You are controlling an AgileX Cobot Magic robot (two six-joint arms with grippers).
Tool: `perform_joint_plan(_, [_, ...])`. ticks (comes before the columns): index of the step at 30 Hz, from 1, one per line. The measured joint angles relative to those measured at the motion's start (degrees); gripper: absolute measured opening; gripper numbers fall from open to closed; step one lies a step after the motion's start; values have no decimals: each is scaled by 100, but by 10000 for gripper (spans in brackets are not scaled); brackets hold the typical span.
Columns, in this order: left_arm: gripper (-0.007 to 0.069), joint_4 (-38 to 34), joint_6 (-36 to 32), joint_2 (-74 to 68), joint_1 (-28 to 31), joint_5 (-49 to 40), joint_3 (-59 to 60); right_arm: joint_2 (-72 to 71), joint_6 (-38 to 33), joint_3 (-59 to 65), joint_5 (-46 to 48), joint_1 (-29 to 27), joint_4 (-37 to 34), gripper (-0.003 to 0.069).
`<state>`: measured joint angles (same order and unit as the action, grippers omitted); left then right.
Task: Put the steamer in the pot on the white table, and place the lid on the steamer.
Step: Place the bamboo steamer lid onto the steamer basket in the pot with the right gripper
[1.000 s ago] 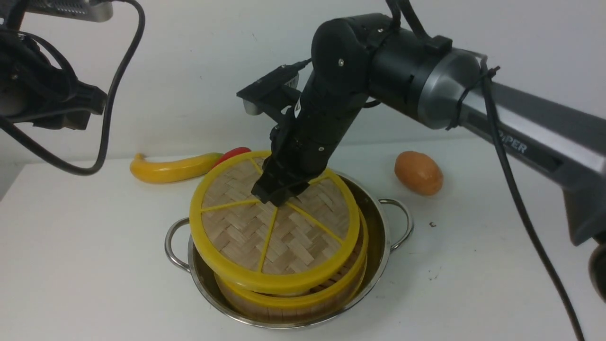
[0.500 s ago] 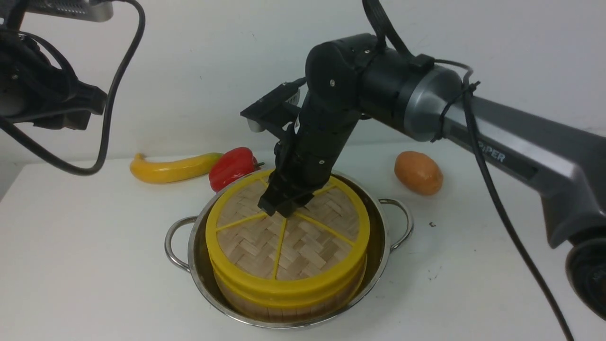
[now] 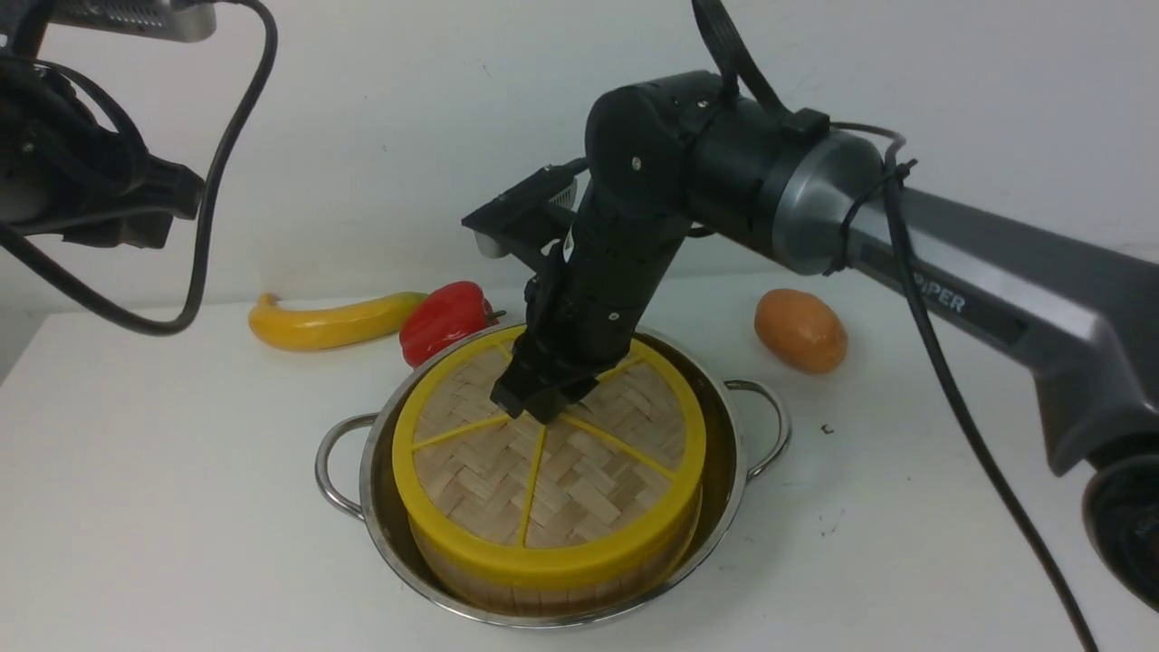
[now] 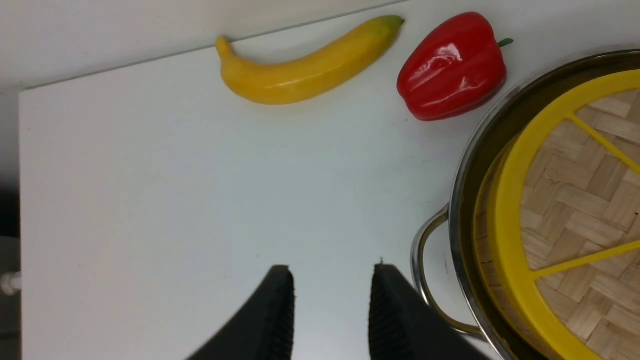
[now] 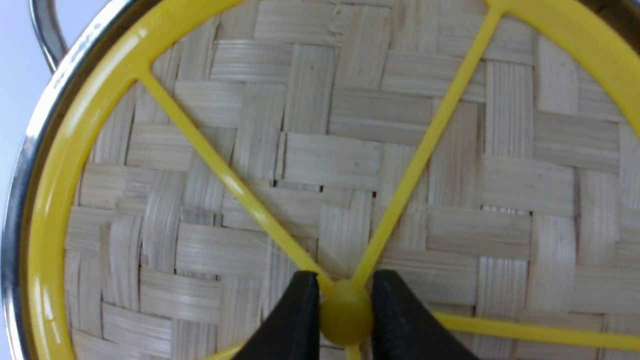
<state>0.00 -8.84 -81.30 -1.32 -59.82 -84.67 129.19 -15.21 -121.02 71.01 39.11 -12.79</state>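
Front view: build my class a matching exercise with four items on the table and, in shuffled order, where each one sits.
Things:
1 lid
2 banana
3 red bell pepper
4 potato

Places:
A alone, to the right of the pot
B farthest left, near the table's back edge
C on the steamer, knob pinched by the right tool
D between banana and pot

Pairs: 1-C, 2-B, 3-D, 4-A

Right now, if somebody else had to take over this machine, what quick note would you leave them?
Right fingers: shut on the centre knob of the lid.
Left fingers: open, empty, above the table beside the pot.
Steamer basket sits in the pot; the lid lies flat on it.
Done: both placements, as far as visible.
To do: let go of the knob and lift the right arm away.
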Motion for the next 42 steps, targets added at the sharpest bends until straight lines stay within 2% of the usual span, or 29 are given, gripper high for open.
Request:
perform_joint_plan(10, [210, 0, 0, 0, 0, 0, 0, -26, 0, 59, -58, -29, 89, 118])
perform_joint_plan(17, [210, 0, 0, 0, 0, 0, 0, -26, 0, 77, -42, -179, -228, 118])
perform_joint_plan(34, [218, 0, 0, 0, 0, 0, 0, -26, -89, 77, -42, -185, -229, 120])
perform_joint_plan(36, [217, 0, 0, 0, 0, 0, 0, -26, -89, 77, -42, -185, -229, 155])
perform_joint_plan(39, [218, 0, 0, 0, 0, 0, 0, -28, -89, 84, -10, -209, -121, 306])
perform_joint_plan(40, [218, 0, 0, 0, 0, 0, 0, -28, -89, 84, -10, -209, -121, 306])
perform_joint_plan(42, [218, 0, 0, 0, 0, 0, 0, -73, -89, 71, 28, -227, 17, 392])
